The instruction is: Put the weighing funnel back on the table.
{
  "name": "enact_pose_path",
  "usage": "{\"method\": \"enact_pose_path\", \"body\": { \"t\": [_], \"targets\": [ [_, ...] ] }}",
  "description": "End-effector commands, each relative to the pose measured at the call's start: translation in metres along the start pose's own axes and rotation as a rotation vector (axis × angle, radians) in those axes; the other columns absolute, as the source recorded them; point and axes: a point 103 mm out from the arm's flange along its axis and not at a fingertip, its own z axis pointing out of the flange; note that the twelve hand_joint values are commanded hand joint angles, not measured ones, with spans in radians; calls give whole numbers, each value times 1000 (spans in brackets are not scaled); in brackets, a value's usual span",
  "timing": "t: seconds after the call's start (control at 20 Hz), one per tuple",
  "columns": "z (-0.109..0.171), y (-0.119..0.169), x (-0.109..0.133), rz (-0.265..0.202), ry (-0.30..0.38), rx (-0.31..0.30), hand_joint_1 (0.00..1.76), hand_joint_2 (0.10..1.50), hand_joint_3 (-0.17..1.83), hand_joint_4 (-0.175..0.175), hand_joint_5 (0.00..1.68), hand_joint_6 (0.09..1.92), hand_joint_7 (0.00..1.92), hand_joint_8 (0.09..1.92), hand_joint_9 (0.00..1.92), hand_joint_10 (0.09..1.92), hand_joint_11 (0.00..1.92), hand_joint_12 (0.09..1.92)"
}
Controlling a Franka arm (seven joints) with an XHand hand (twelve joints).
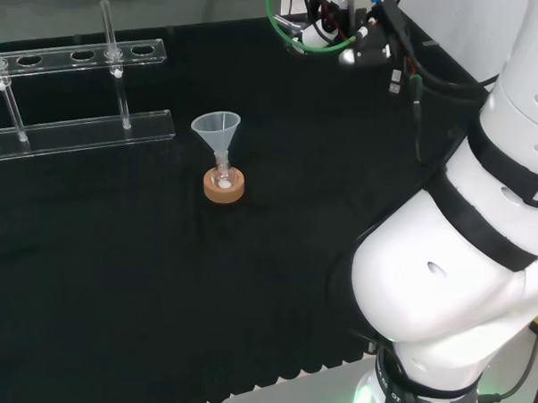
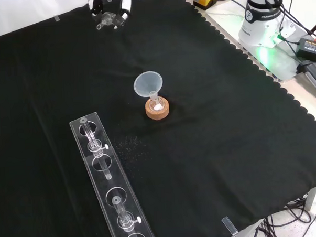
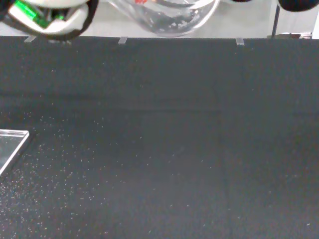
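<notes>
At the far edge of the black cloth, seen at the front view's top, the weighing funnel is off the table: we see the small clear piece pinched between the black and white fingers of the hand, which is closed on it and holds it above the cloth. In the wrist view the weighing funnel looms close to the camera, its clear wall flecked with white, beside a blurred white part of the hand, with dark cloth spread beyond. Well apart from the hand, nearer the camera in the front view and slightly to its right, the funnel stands mouth up with its stem in a small flask set on a cork ring; we make out something white at the flask's bottom. Farther again from the hand, toward the front view's lower left, a long clear plastic rack lies on the cloth, and a dusting of pale specks lies between the rack and the cork ring. In the head view the arm's white links rise at the right, and the hand works at the top, beyond the funnel.
</notes>
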Motion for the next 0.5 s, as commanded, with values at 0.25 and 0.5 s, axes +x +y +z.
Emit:
{"method": "enact_pose_path", "body": {
  "t": [0.25,0.5],
  "targets": [
    [123,-22,-64,122,92,167,1213,521,865,-175,1358,618,1706,396,1752,87,1629,627],
    [141,-37,-72,140,22,210,1213,520,865,-175,1359,616,1707,394,1751,87,1628,626]
  ]
}}
